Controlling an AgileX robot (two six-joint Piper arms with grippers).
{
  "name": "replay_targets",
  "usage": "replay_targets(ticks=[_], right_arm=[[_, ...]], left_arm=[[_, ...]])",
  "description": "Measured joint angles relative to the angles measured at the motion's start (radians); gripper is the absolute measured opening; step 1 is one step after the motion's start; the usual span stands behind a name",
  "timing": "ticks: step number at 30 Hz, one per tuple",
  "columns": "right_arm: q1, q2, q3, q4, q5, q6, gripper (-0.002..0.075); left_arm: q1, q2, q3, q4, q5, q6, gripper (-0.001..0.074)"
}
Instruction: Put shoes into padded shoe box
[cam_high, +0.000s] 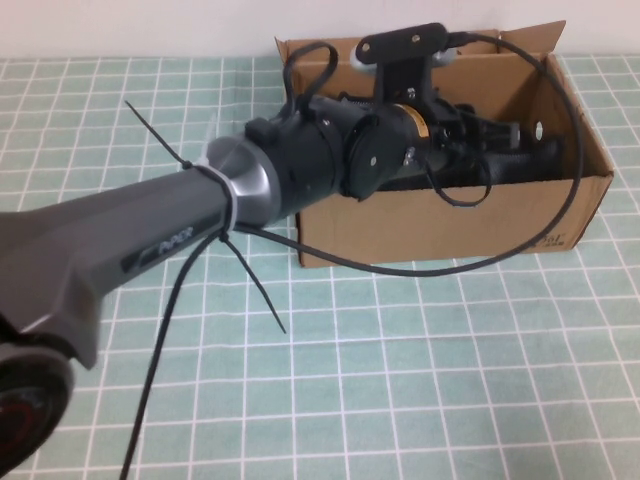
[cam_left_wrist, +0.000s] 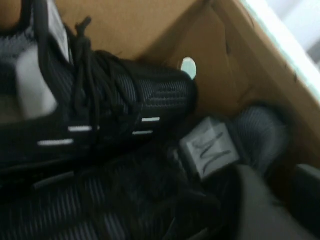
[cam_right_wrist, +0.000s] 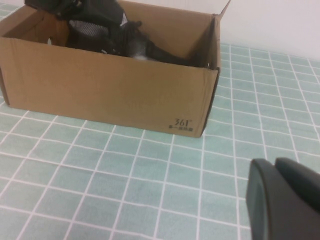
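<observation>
The brown cardboard shoe box (cam_high: 430, 225) stands at the back right of the table with its flaps up. Both black knit sneakers (cam_high: 520, 150) lie inside it. My left gripper (cam_high: 470, 135) reaches down into the box over them. In the left wrist view one sneaker (cam_left_wrist: 125, 95) with white dashes lies against the box wall (cam_left_wrist: 150, 25). The other sneaker (cam_left_wrist: 100, 200) lies beside it, its tongue label showing. The left gripper (cam_left_wrist: 287, 170) has its fingers apart near that shoe's grey heel. My right gripper (cam_right_wrist: 272, 165) is shut and empty over the table, in front of the box (cam_right_wrist: 110, 90).
The table is covered by a green checked cloth (cam_high: 400, 380). A cable (cam_high: 560, 190) loops from the left arm over the box's front wall. A round hole (cam_left_wrist: 188, 67) is in the box's end wall. The black print (cam_right_wrist: 181, 123) marks its front corner.
</observation>
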Motion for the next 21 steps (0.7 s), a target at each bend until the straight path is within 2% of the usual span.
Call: replay_targets(ticks=[5,8,10,11,15,16,18,21], right_arm=[[0.0,0.0,0.0,0.0,0.0,0.0,-0.0006],[0.0,0.0,0.0,0.0,0.0,0.0,-0.0006],[0.0,0.0,0.0,0.0,0.0,0.0,-0.0006],[0.0,0.0,0.0,0.0,0.0,0.0,-0.0006],[0.0,0.0,0.0,0.0,0.0,0.0,-0.0006],[0.0,0.0,0.0,0.0,0.0,0.0,-0.0006],[0.0,0.0,0.0,0.0,0.0,0.0,-0.0006],[0.0,0.0,0.0,0.002,0.0,0.048,-0.0006]], left_arm=[[0.0,-0.063,-0.002,0.035,0.066,0.074,0.0351],[0.0,-0.125,-0.002,0.07,0.124,0.139,0.039],[0.0,-0.175,-0.002,0.104,0.176,0.19,0.0365],[0.0,-0.207,-0.002,0.125,0.21,0.217,0.033],[0.0,-0.334,-0.006,0.203,0.366,0.29,0.0101],[0.0,-0.368,-0.006,0.216,0.396,0.299,0.007],[0.0,-0.439,-0.008,0.238,0.471,0.324,0.0027],[0.0,-0.542,-0.008,0.245,0.57,0.338,0.0006]])
